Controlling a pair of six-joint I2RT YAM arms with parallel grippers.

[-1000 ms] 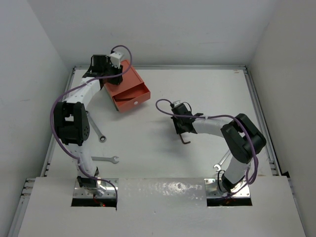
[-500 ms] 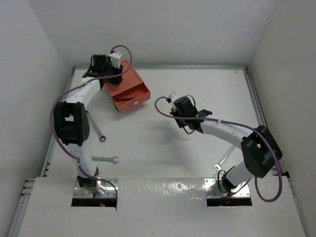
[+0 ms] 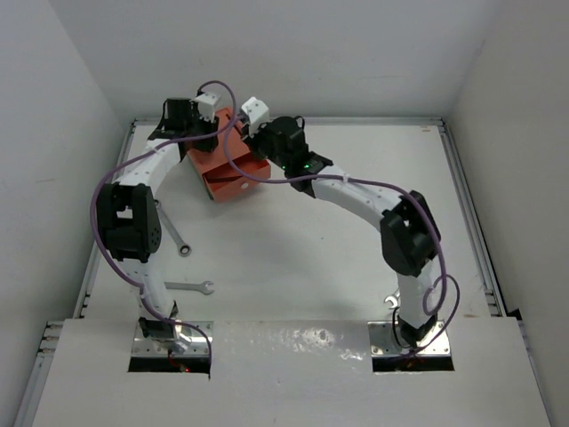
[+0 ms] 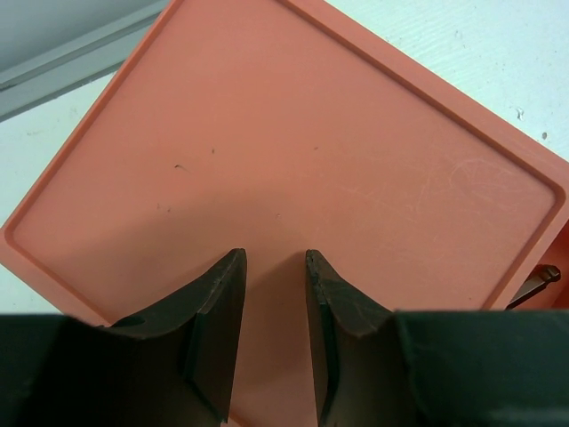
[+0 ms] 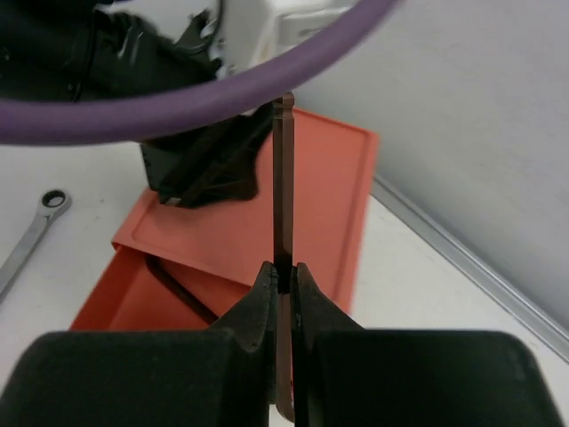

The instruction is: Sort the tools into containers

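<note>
The orange-red container stands at the back left with its drawer pulled open; a black L-shaped hex key lies inside. My right gripper hovers over that drawer, shut on a second thin dark hex key that sticks up between its fingers. My left gripper rests over the container's flat lid, jaws a little apart with nothing between them. Three silver wrenches lie on the table: one by the left arm, one nearer the front, one at the right arm's base.
Purple cables loop around both arms; one crosses the top of the right wrist view. A metal rail edges the white table on the right, and walls close in on three sides.
My right arm has swung from the table's middle to the back left, carrying the hex key up over the open orange drawer. The left arm has not moved.
</note>
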